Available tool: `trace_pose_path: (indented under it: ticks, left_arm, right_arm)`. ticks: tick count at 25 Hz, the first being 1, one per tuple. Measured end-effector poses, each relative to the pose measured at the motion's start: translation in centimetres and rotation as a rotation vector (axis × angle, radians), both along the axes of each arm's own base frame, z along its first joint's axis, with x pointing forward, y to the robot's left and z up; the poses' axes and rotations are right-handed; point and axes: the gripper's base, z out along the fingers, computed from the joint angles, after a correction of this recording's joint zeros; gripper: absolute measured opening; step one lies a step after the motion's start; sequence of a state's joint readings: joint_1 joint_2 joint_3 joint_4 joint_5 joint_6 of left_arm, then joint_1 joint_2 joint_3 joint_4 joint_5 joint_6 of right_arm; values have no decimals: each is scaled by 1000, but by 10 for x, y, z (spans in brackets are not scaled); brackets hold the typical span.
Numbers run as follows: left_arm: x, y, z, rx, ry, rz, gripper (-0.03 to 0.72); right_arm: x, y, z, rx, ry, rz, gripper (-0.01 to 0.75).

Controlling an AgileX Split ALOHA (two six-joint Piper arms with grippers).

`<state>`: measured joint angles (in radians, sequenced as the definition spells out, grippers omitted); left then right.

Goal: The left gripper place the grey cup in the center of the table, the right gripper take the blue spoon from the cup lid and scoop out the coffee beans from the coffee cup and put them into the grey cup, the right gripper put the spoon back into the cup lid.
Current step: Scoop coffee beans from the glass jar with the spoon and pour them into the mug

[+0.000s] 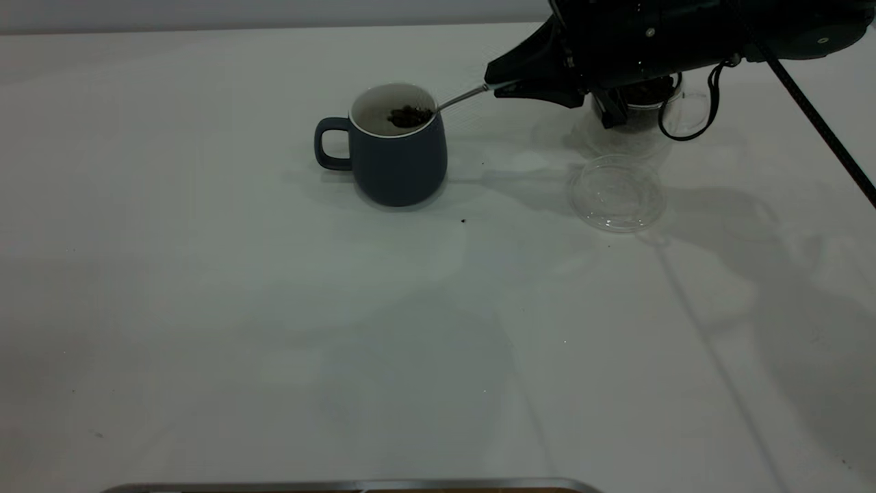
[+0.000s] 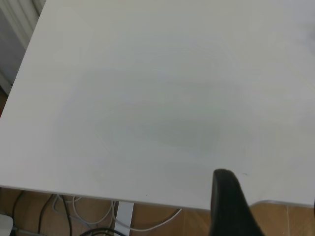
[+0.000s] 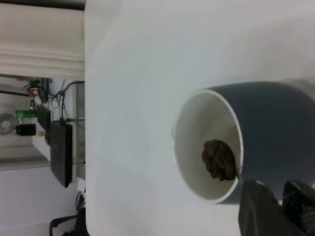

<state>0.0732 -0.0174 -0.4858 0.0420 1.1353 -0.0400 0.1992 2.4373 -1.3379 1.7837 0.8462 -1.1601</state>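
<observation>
Right hand (image 1: 494,87) sits at the far right of the desk (image 1: 274,329), up off the surface, clamped on the handle end of the blue spoon (image 1: 460,98). Spoon shaft runs from the hand to the grey cup (image 1: 397,161), and the bowl hangs inside the cup's mouth, just over the rim. Coffee beans (image 1: 409,116) are heaped in the spoon bowl; the right wrist view shows the same dark clump (image 3: 218,160) against the white inside of the cup (image 3: 275,123). Cup stands upright around mid-desk, handle pointing toward the left-arm side. Cup lid (image 1: 617,193) lies flat on the desk well to the right of the grey cup, nearer the camera than the coffee cup (image 1: 674,113). Coffee cup is mostly hidden behind the right arm; dark beans are visible inside. One dark speck (image 1: 463,221) on the desk between cup and lid. Left hand (image 2: 231,206): one black finger shows over bare desk near its edge; can't tell if it is apart or together.
</observation>
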Motion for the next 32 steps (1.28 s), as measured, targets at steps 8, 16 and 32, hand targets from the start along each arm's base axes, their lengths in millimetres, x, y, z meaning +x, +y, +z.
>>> trace_pose_path:
  ticks: [8,16,32]
  left_arm:
    - [0,0,0,-2,0,2,474]
    - [0,0,0,-2,0,2,474]
    - [0,0,0,-2,0,2,474]
  right_arm:
    - [-2,6,-1,-20,-13,12,97]
    - [-2,11,0,-70,-118,76,98]
    - [8,10,45,-232,-496,210,99]
